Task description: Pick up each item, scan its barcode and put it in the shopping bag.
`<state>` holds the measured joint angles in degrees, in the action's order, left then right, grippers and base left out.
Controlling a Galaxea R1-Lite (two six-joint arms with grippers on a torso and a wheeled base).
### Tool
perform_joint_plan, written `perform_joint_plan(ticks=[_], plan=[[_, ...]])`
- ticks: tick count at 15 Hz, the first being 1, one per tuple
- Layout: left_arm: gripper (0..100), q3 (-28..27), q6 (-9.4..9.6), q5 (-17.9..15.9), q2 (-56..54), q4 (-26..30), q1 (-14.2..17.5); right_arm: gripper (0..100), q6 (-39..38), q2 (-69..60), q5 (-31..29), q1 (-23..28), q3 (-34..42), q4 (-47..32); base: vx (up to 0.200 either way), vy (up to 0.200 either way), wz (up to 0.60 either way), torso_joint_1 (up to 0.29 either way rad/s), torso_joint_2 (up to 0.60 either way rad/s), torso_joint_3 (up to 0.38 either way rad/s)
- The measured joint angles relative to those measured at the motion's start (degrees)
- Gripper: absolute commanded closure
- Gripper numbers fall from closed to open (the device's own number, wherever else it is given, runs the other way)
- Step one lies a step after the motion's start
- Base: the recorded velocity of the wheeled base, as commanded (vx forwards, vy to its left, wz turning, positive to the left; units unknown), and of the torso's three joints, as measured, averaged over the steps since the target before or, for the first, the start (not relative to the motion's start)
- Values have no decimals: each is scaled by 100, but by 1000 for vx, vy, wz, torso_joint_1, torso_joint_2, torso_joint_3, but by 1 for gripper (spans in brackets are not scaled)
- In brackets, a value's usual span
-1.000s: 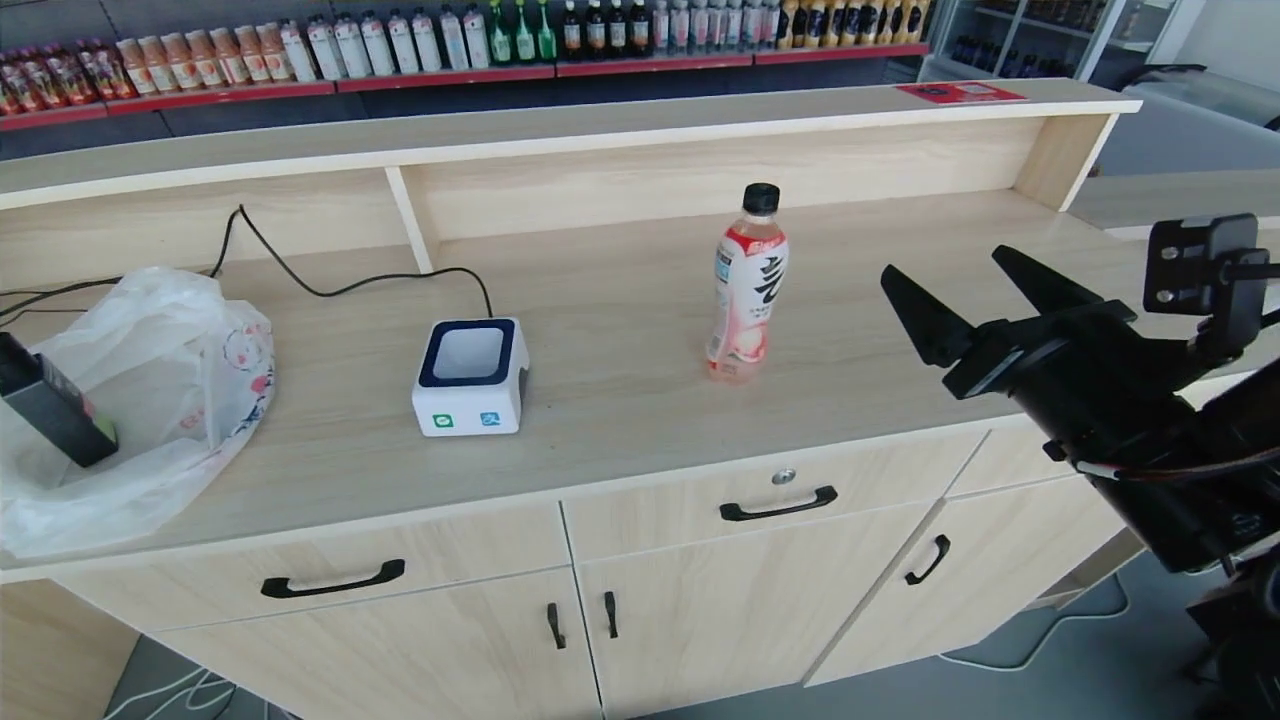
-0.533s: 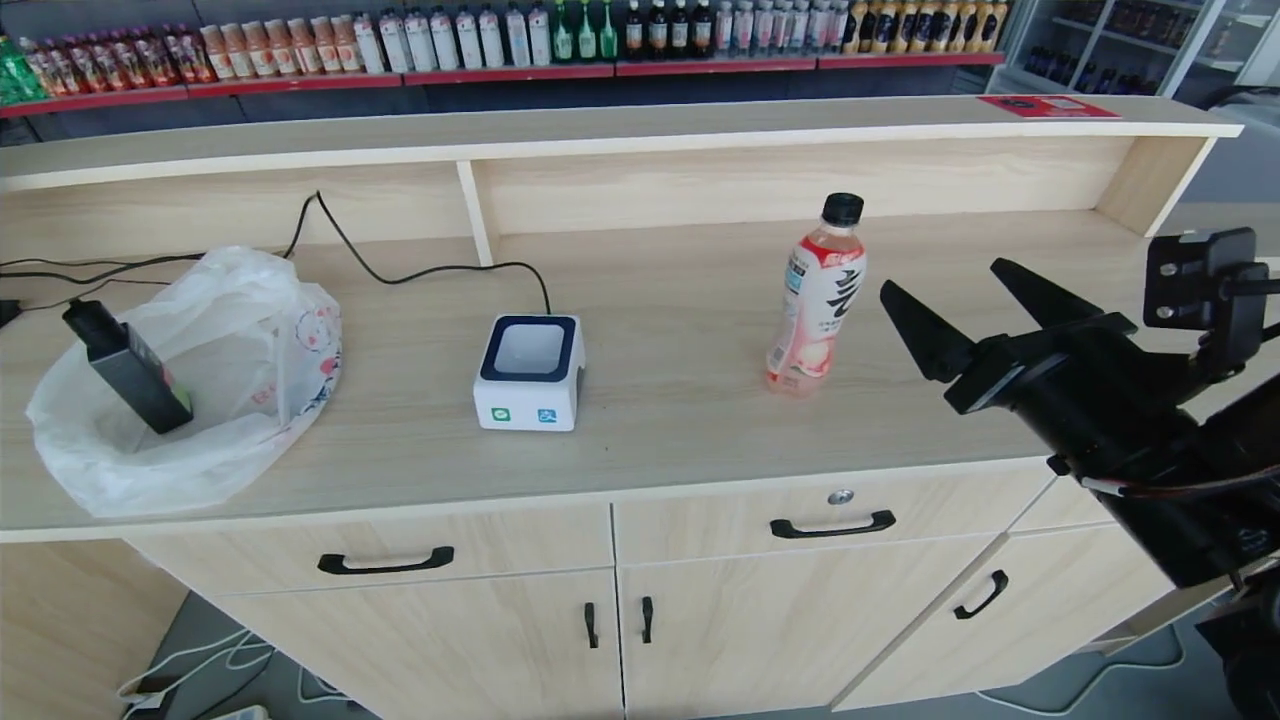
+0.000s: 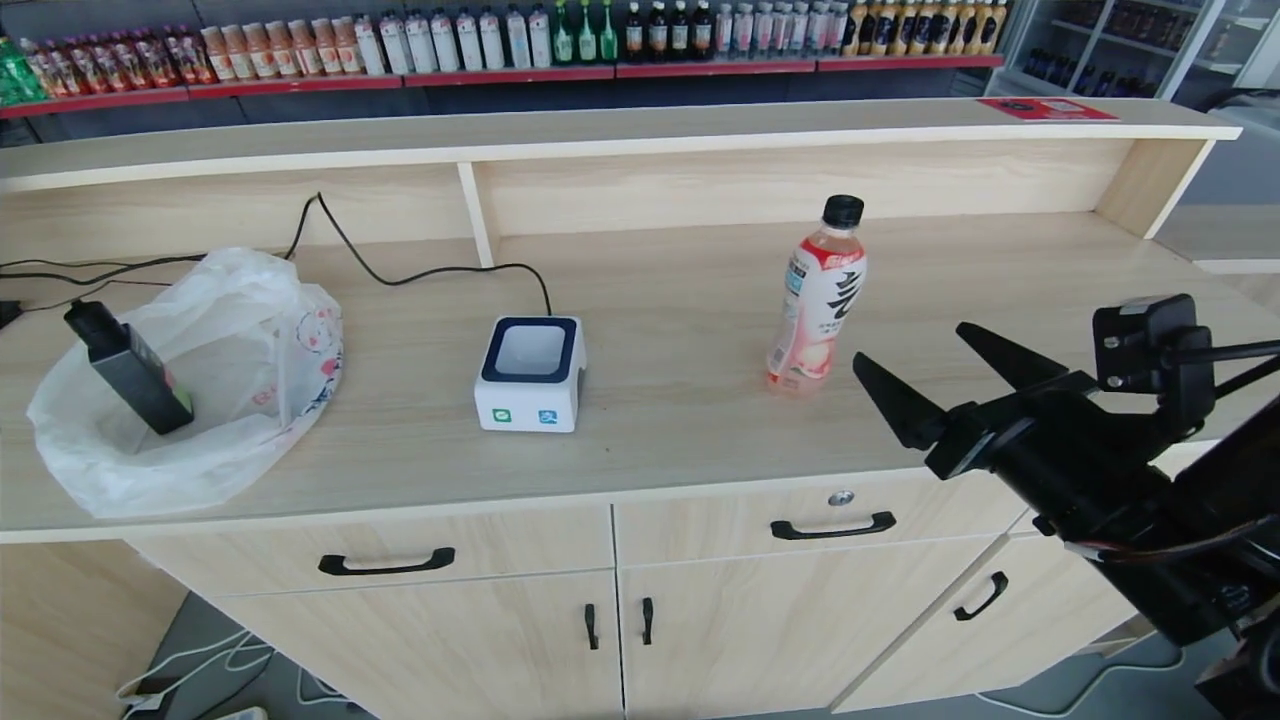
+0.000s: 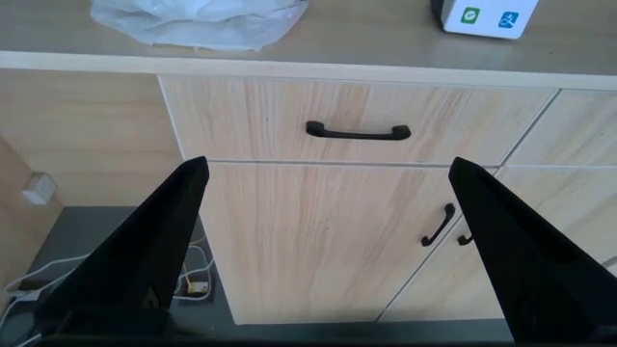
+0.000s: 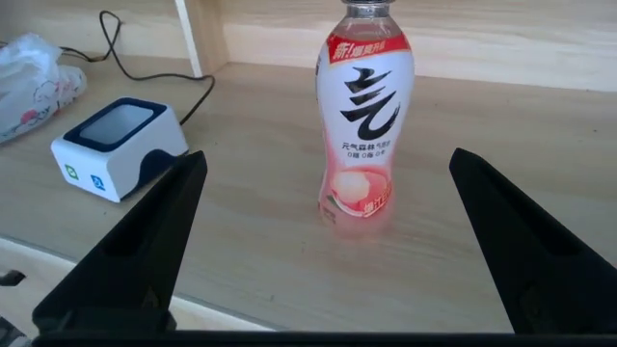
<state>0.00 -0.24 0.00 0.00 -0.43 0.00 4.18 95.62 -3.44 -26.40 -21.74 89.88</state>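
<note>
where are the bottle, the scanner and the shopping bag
bottle (image 3: 822, 290), head view, on its label
scanner (image 3: 530, 350), head view, on its top window
shopping bag (image 3: 255, 310), head view, on its plastic side wall

One each: bottle (image 3: 818, 295), scanner (image 3: 530, 373), bag (image 3: 290, 350), box (image 3: 130, 372)

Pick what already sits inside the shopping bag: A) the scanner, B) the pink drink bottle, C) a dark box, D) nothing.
C: a dark box stands inside the shopping bag, while the bottle and scanner are out on the counter.
</note>
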Motion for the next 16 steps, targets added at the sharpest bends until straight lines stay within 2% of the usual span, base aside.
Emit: perform_joint_plan(ticks=[5,14,16], plan=[[0,0,-7,0,0,2,0,0,2,96,-1,-245,60,6,0,-200,0,7,4,1],[0,0,6,0,0,2,-10,0,11,254,0,-429,-6,2,0,0,0,0,0,0],[0,0,4,0,0,0,-5,0,20,272,0,-560,16,9,0,0,600,-5,5,-2]])
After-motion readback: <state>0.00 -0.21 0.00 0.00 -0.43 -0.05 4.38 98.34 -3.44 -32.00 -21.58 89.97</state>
